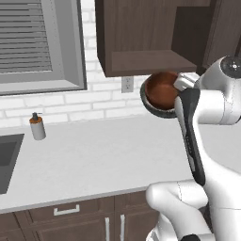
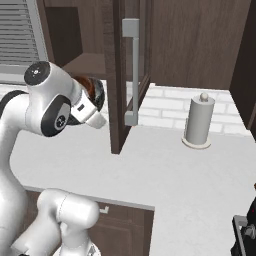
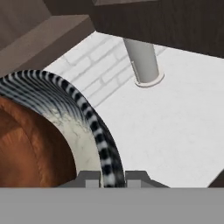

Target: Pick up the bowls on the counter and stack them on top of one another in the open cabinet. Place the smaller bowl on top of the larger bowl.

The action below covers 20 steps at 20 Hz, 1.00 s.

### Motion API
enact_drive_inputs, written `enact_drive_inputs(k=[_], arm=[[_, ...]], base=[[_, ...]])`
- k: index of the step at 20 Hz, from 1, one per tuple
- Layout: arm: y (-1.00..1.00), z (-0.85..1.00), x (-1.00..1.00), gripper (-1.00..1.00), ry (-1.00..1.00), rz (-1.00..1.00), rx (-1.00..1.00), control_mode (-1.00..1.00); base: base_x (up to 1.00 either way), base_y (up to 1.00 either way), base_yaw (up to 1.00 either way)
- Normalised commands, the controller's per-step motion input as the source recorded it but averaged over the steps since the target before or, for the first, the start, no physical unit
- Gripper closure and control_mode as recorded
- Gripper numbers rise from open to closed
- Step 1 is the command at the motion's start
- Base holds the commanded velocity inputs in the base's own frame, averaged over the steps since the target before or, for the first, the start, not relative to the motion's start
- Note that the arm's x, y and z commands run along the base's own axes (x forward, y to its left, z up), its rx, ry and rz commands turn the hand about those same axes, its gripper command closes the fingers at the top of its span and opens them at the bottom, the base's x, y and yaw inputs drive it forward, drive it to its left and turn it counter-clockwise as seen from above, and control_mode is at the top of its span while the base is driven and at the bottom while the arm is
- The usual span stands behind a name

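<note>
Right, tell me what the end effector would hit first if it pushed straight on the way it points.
Probably the pale grey-white counter. The end effector, shut on the rim of the dark grey striped bowl, points down at bare worktop short of the white paper-towel holder; depth is unclear.

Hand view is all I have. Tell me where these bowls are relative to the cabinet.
Observer: In the left base view both bowls are in the air, off the counter, just below the front edge of the open cabinet floor.
Operator: Give me their tilt.
Observer: They are tipped on their side, mouths facing back toward the base. The smaller bowl sits nested in the larger bowl, whose rim the hand pinches.
Operator: Report anything beside them.
Observer: In the right base view the open cabinet door stands just to their right, with a paper towel holder on the counter beyond it.
</note>
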Motion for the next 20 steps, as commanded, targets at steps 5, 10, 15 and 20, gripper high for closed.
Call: enact_drive_inputs(k=[5, 10, 15, 20], arm=[[0.06, 0.92, -0.32, 1.0, -0.01, -0.1, 0.03, -1.0], [0.0, 0.28, -0.05, 1.0, 0.01, -0.03, 0.11, -1.0], [0.04, 0.0, 0.65, 1.0, 0.01, -0.08, 0.07, -1.0], [0.1, 0.09, 0.42, 1.0, 0.0, -0.23, 0.09, -1.0]], base=[[0.0, 0.0, 0.0], [0.0, 0.0, 0.0], [0.0, 0.0, 0.0], [0.0, 0.0, 0.0]])
